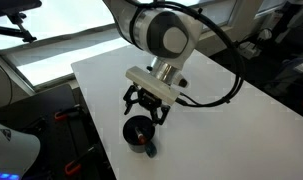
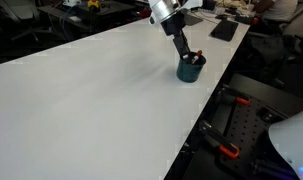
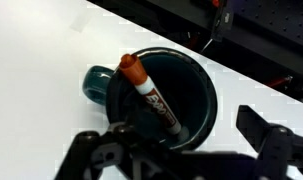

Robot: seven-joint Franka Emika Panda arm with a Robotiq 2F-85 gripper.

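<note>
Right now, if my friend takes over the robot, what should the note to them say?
End effector: open, holding nothing, hanging just above the mug.
Mug: dark teal, upright on the white table near its edge, handle to one side.
Marker: inside the mug, leaning against the wall, orange-red cap sticking up over the rim.
Done: the marker sits in the mug and nothing grips it.
Left: the end effector is close over the mug, neither gripping anything nor clear of it.
</note>
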